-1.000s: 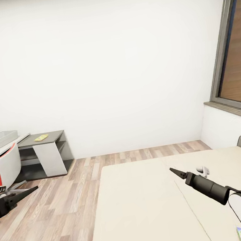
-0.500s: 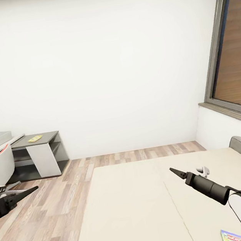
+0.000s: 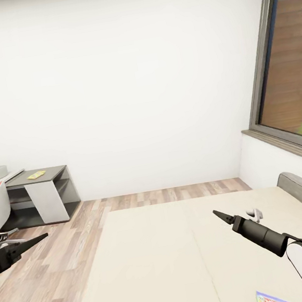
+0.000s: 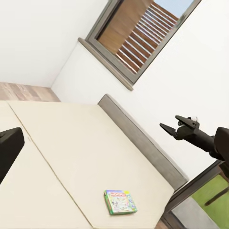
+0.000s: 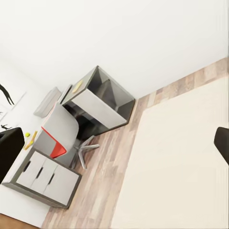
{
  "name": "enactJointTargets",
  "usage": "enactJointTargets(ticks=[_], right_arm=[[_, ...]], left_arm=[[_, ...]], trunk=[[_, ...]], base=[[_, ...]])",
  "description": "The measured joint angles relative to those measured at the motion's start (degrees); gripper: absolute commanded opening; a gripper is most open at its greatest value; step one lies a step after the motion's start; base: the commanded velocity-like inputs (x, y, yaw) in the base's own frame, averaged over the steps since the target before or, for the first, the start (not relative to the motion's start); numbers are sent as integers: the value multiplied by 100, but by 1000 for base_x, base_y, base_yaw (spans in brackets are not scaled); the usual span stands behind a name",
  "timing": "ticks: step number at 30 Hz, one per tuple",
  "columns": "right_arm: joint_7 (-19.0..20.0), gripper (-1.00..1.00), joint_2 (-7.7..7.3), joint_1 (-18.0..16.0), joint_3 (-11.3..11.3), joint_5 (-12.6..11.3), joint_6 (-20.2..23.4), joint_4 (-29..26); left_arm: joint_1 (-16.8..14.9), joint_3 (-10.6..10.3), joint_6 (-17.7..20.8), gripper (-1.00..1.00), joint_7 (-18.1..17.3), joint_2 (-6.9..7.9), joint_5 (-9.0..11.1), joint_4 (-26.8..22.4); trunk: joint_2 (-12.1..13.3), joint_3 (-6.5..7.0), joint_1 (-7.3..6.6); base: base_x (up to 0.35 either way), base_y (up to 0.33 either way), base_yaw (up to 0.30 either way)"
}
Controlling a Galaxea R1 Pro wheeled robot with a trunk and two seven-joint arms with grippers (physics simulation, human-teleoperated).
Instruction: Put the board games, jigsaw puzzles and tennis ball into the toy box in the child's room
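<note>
One board game lies on the bed.

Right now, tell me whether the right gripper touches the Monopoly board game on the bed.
Apart. The left wrist view shows the right gripper in the air, clear of the Monopoly board game lying on the bed.

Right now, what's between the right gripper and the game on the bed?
White wall, the grey headboard and bare mattress lie between the right gripper and the game, in the left wrist view.

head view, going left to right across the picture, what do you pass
left gripper → dark-grey-topped cabinet → bed → right gripper → board game → window
</note>
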Motion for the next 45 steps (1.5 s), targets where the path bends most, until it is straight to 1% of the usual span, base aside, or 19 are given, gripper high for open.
enactJointTargets(ticks=[29,34,45], right_arm=[[-11,100,0,0,6,0,0,0],[-12,100,5,0,6,0,-2,1],[-18,100,-2,-16,6,-1,37,36]], left_arm=[[0,0,0,100,0,0,4,0],[0,0,0,100,0,0,3,-2],[0,0,0,100,0,0,1,-3]], trunk=[[0,0,0],[0,0,0],[0,0,0]], base=[[0,-294,0],[0,-131,0],[0,-15,0]])
